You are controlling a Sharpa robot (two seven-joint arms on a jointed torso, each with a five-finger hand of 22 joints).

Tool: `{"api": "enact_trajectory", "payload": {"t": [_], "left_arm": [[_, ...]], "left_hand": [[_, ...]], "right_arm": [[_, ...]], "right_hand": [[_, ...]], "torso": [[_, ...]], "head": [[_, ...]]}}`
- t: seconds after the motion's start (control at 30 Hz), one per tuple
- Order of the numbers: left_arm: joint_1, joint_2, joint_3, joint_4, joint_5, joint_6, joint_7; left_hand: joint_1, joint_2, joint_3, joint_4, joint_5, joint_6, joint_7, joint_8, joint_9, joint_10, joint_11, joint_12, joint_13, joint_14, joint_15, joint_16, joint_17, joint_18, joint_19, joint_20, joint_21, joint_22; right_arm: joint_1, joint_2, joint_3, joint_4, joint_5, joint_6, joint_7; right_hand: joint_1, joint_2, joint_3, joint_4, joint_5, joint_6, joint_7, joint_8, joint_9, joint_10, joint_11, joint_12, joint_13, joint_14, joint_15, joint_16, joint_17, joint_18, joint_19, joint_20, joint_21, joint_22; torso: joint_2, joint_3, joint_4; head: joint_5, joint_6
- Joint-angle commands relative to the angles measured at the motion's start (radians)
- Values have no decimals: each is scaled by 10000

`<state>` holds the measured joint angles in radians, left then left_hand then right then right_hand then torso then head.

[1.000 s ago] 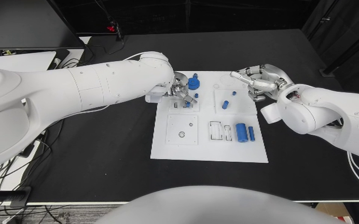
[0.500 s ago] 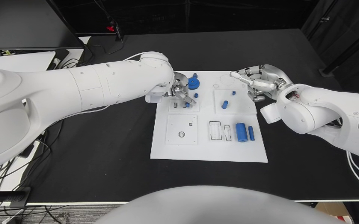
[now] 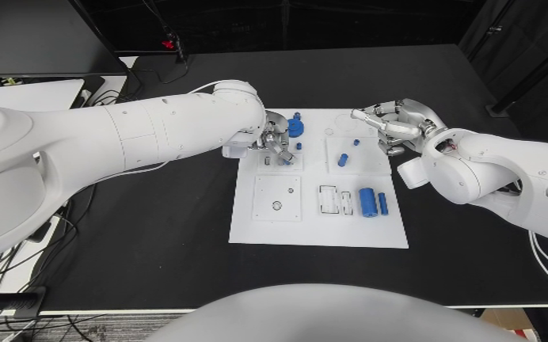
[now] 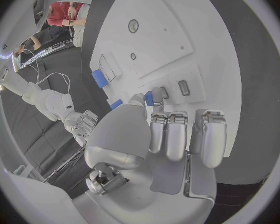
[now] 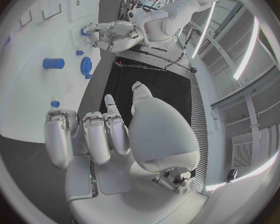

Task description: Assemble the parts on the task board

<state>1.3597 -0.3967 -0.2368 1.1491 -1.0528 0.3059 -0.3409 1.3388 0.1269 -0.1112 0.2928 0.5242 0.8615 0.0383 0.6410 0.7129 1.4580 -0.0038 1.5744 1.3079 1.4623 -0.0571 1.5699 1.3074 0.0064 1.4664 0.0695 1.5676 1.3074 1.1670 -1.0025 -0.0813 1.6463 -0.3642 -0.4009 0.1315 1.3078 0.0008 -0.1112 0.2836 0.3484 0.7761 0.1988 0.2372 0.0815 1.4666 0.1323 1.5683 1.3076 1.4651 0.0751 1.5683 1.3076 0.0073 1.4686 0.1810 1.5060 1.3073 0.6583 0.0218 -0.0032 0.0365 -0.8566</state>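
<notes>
Head view: left hand (image 3: pixel 274 142) pinches a small blue part (image 4: pixel 149 98) over the board (image 3: pixel 320 231) at 11 o'clock; right hand (image 3: pixel 394 128) is empty, fingers loosely curled, at 2 o'clock.

My black counter (image 3: pixel 171 223) carries the white task board (image 3: pixel 297 227) (flat, about midway between its side edges), with cables (image 3: pixel 46 223) trailing off the left edge.

head camera overhead, wrist cameras close, sharing task board (image 3: pixel 320 180)
</notes>
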Motion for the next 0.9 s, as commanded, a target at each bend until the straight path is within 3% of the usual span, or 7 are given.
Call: {"api": "enact_trajectory", "payload": {"t": [0.03,0.4,0.9], "left_arm": [[10,-27,6,34,-30,-92,252],[10,-115,6,70,-30,-175,440],[13,-452,7,240,306,-577,777]], "left_hand": [[1394,1203,345,6,224,115,7,-114,79,1128,-161,-36,2629,1085,-121,9,2634,-64,1044,5,31,2634],[1283,996,1277,6,445,427,15,-394,257,1128,-136,-36,2629,1085,-94,9,2634,-64,1044,102,31,2634],[1119,690,1891,-1,521,647,-4,-598,401,1128,-150,-36,2629,1085,-111,9,2634,-64,1044,127,31,2634]], "right_arm": [[10,-4,4,8,-5,-6,-13],[8,-19,3,-5,-25,12,-117],[-43,-19,-2,-65,-54,35,-179]], "right_hand": [[9,67,-33,3,23,-69,126,67,14,1042,65,25,2632,1057,49,25,2632,155,367,70,-34,2329],[1,77,-43,7,20,-77,127,77,14,1042,65,25,2632,1057,49,25,2632,157,361,71,-40,2326],[1,77,-43,7,20,-77,127,77,14,1042,65,25,2632,1057,49,25,2632,157,361,71,-40,2326]], "torso": [[3,-3,2],[4,-4,8],[-3,3,20]], "head": [[-8,1],[-35,4],[-37,30]]}}
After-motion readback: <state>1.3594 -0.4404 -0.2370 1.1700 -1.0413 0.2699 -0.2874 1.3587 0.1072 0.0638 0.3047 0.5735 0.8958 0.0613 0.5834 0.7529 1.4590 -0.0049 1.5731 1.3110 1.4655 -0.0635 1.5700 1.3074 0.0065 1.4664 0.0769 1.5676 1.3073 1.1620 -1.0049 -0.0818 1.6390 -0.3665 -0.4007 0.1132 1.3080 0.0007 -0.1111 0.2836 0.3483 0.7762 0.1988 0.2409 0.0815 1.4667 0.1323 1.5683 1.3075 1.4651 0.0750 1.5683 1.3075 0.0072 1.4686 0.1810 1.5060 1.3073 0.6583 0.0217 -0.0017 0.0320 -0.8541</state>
